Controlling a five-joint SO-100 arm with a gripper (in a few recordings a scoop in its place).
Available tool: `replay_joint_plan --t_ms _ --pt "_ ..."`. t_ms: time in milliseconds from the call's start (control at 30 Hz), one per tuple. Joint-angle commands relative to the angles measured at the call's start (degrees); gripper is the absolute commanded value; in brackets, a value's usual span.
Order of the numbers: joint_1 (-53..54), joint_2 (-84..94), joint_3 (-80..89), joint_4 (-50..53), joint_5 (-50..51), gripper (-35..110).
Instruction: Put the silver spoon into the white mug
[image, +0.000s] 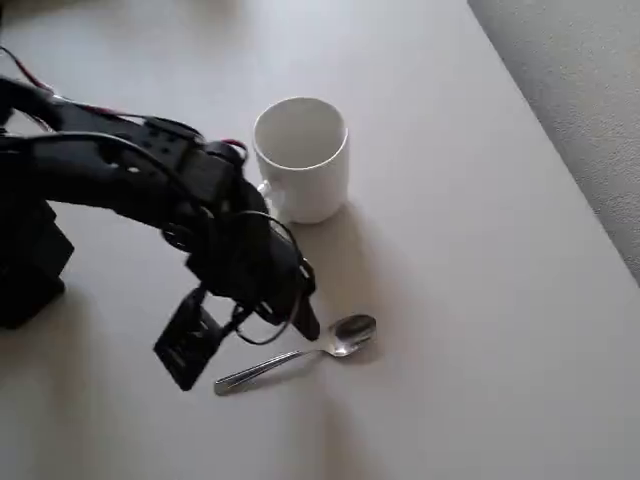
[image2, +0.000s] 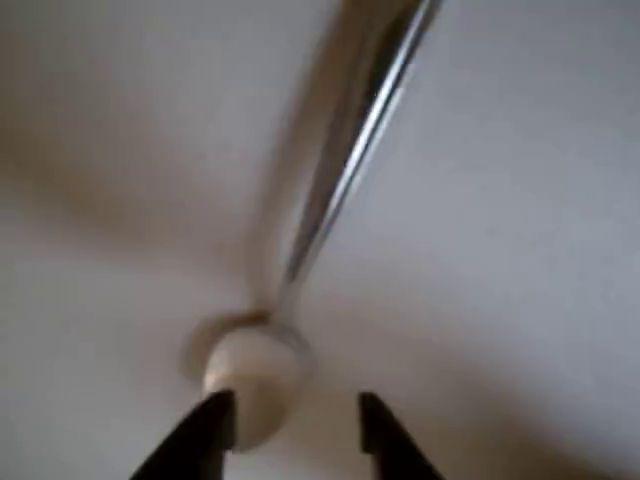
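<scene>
Overhead view: we see the silver spoon (image: 300, 352) flat on the worktop (image: 480, 300), bowl twd the right, handle running down-left, the white mug (image: 301, 158) upright well above it. Wrist view: tool (image2: 292, 420) is part open, holding nothing, w/ the spoon's bowl just beside the left fingertip, handle pointing away.

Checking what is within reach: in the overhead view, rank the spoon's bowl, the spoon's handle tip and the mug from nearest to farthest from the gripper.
1. Spoon bowl, just right of the gripper.
2. Handle tip, lower left on the table.
3. Mug, upright, farther up the picture.
</scene>
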Motion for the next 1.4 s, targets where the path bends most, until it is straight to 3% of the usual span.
replay_joint_plan --t_ms 0,1000,1233,1367 --pt "1.67 -3.08 -8.70 1.49 0.88 18" --pt "3.96 -11.69 -13.80 2.55 -0.70 18" --pt "4.48 -14.68 -18.63 6.33 -2.29 0" --pt "4.66 -20.13 -27.42 12.66 -3.16 -2"
